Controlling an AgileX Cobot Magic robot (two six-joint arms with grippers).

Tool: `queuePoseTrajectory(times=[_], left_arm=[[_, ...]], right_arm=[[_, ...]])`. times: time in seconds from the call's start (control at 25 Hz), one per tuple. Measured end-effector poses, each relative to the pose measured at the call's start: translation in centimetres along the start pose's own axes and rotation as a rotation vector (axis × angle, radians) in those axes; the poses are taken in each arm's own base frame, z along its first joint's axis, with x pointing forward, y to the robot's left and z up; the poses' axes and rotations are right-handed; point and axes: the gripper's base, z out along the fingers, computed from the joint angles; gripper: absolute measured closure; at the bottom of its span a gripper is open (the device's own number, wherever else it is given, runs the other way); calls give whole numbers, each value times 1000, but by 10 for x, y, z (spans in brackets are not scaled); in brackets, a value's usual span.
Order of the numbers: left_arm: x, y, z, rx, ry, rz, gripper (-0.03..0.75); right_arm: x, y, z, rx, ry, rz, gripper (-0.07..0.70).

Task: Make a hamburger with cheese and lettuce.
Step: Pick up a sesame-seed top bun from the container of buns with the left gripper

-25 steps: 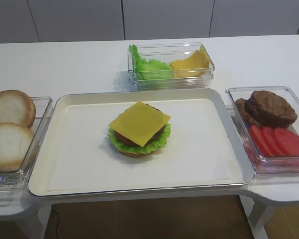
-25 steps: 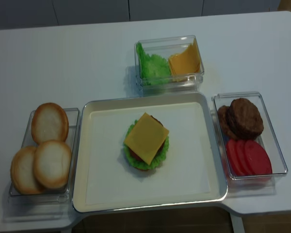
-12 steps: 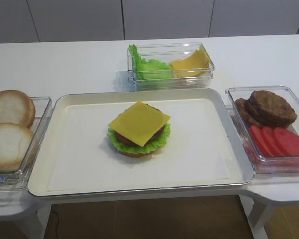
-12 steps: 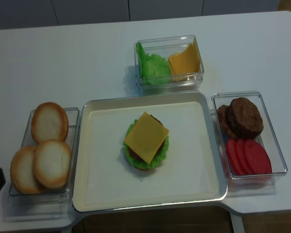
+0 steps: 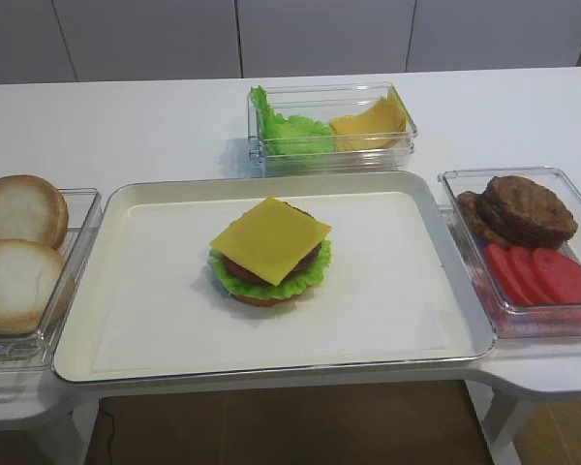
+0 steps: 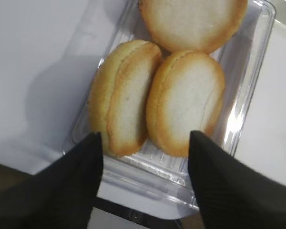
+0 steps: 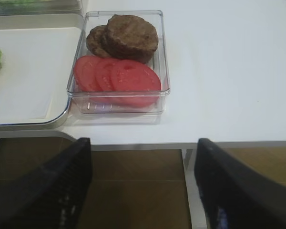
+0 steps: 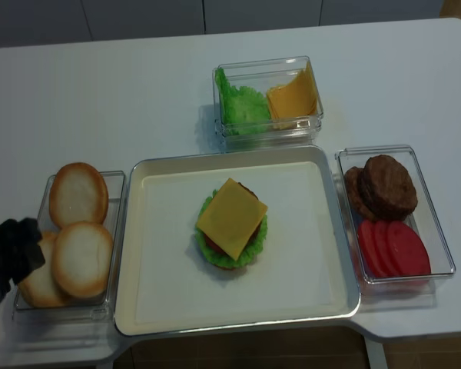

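The hamburger (image 5: 271,254) stands open-topped in the middle of the tray (image 5: 155,339). The square yellow cheese (image 5: 271,237) lies on top, over the brown patty, a red slice, the frilly green lettuce (image 5: 234,282) and a tan bun. It also shows in the realsense view (image 8: 232,223). My left gripper (image 8: 23,246) is open and empty, hovering over the near end of the box of pale bun halves (image 6: 186,109); its jaws (image 6: 144,157) stand wide apart. My right gripper (image 7: 142,157) is open and empty, high in front of the table's edge.
A clear box (image 5: 331,126) at the back holds loose green leaves and several yellow slices. A clear box (image 7: 118,62) on the right holds dark patties and red slices. The bun box (image 8: 69,238) stands left of the tray.
My left gripper has come in from the lower left edge of the realsense view and now reaches over the bun box. Nothing on the table has moved.
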Motion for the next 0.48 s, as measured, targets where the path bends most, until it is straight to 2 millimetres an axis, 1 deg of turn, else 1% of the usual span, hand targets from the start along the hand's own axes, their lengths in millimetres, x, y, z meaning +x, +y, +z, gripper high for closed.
queuePoseTrajectory(times=[0.08,0.2,0.48], left_arm=[[-5,2,7,10,19,-26,291],[-12,6,14,21,43,-10,291],[-24,8,13,17,43,138,291]], right_arm=[[0,0,0,0,0,0,123],[0,0,0,0,0,0,123],[0,0,0,0,0,0,123]])
